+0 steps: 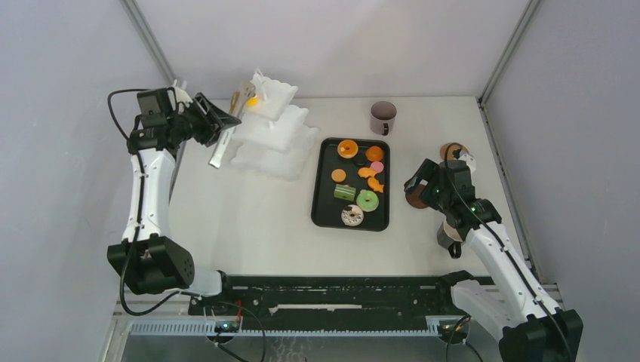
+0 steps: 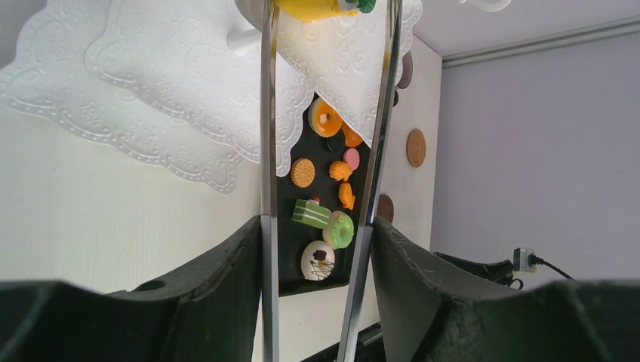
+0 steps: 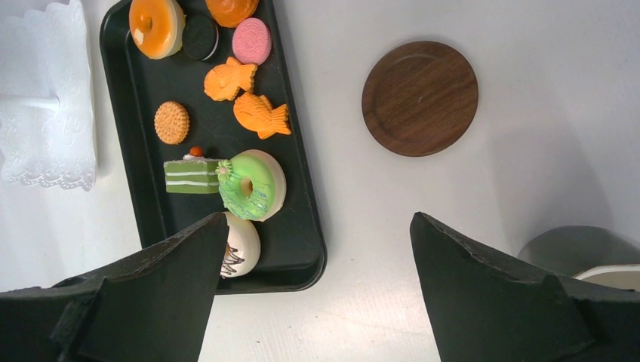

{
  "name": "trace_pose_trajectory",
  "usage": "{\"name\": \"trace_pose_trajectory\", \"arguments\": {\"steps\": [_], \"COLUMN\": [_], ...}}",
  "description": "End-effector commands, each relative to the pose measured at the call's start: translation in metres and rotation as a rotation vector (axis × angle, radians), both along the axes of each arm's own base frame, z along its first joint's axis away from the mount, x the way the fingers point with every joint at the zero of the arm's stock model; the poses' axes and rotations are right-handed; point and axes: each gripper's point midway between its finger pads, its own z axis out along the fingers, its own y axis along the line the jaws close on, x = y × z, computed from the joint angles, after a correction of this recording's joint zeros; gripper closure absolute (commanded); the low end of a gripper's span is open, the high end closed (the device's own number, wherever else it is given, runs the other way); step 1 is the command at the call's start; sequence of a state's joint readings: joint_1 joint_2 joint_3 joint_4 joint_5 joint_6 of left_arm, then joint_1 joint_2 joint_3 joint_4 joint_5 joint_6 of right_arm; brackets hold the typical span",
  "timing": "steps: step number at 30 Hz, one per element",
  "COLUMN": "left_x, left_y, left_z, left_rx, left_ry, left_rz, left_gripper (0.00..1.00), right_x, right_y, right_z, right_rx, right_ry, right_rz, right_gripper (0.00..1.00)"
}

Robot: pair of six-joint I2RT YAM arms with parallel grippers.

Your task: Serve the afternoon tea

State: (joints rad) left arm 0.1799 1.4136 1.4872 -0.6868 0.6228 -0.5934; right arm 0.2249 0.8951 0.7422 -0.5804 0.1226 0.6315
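My left gripper [image 1: 202,121] is half open around a pair of metal tongs [image 1: 226,130], whose two arms [image 2: 268,151] press against my fingers [image 2: 226,286]. The tong tips reach the top tier of the white stand [image 1: 275,139], on either side of a yellow-orange pastry [image 2: 317,7]. Whether they still pinch it I cannot tell. Several pastries lie on the black tray [image 1: 323,215]: an orange doughnut [image 1: 348,148], a green doughnut [image 3: 251,185], a green cake [image 3: 190,175] and a white doughnut [image 3: 241,245]. My right gripper [image 3: 317,226] hangs open over a brown coaster right of the tray.
One dark mug [image 1: 383,117] stands behind the tray. A second mug [image 3: 581,253] sits by my right arm. A brown coaster [image 3: 420,98] lies right of the tray, and another coaster [image 1: 453,150] lies further back right. Grey walls close in both sides.
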Motion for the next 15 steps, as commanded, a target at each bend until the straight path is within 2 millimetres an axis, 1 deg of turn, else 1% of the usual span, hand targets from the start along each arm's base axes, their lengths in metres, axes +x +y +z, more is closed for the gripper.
{"name": "trace_pose_trajectory", "arguments": {"steps": [1, 12, 15], "left_x": [-0.0047, -0.0082, -0.0087], "left_y": [0.0033, 0.0094, 0.0126], "left_z": [0.0512, 0.0596, 0.0582], "left_rx": [0.047, 0.093, 0.111], "left_ry": [-0.151, -0.156, -0.148], "left_rz": [0.003, 0.026, 0.039], "left_gripper": [0.44, 0.44, 0.44], "right_x": [0.0058, 0.0063, 0.0067], "right_y": [0.001, 0.0015, 0.0016], "right_z": [0.0064, 0.004, 0.0033], "right_rx": [0.003, 0.002, 0.002], "right_ry": [-0.031, -0.029, -0.027], "right_rz": [-0.007, -0.005, -0.005], "right_gripper": [0.02, 0.02, 0.02]}}
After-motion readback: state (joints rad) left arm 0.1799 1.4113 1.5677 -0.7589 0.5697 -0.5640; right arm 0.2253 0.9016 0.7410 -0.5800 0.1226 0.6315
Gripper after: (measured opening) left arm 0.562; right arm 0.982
